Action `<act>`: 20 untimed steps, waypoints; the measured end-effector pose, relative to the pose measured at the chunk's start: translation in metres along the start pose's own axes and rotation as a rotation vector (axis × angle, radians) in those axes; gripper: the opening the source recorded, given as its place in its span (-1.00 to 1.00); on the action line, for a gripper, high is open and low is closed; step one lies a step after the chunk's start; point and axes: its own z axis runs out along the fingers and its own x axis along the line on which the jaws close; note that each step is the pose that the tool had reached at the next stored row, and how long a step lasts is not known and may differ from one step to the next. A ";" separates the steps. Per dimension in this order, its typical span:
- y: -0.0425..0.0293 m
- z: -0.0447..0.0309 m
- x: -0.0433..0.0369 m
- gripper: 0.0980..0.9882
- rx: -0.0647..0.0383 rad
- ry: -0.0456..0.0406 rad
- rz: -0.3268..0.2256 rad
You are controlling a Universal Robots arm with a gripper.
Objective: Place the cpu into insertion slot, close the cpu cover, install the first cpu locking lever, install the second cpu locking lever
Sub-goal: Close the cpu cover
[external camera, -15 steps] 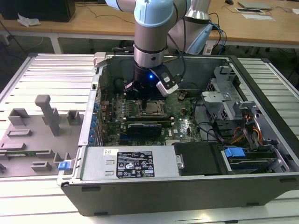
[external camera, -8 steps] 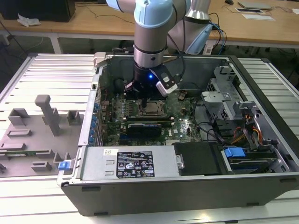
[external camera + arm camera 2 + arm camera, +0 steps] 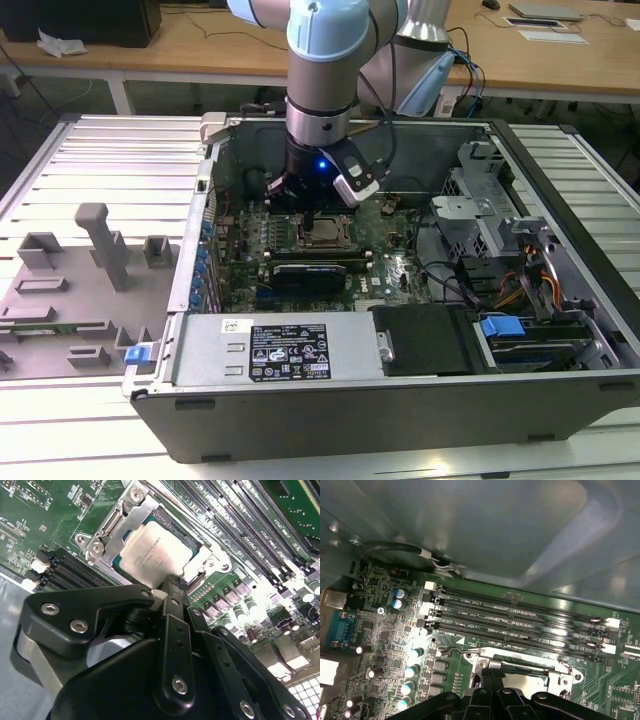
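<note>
The cpu (image 3: 157, 547) lies flat in its socket on the motherboard (image 3: 398, 272), its square silver top facing up, with the cpu cover (image 3: 117, 525) folded down around it. The arm drops vertically into the open computer case (image 3: 400, 410). Its claw (image 3: 172, 586) is clenched, fingertips together at the cover's edge.

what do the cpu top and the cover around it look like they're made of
The cpu top looks like matte metal: pale silver-grey with soft glare. The cpu cover looks like stamped sheet metal, possibly steel: shinier, with bright highlights on its bent edges.
</note>
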 end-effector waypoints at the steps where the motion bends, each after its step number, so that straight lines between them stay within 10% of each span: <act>1: 0.0006 -0.0009 -0.0003 -0.98 0.000 -0.0005 0.000; 15: 0.0004 -0.0111 -0.0084 -0.98 0.003 0.0004 0.000; 17: 0.0003 -0.0107 -0.0087 -0.98 -0.003 0.0287 0.003; 18: 0.0002 -0.0105 -0.0091 -0.98 -0.010 0.0660 0.006; 20: 0.0001 -0.0102 -0.0091 -0.98 -0.011 0.0732 0.007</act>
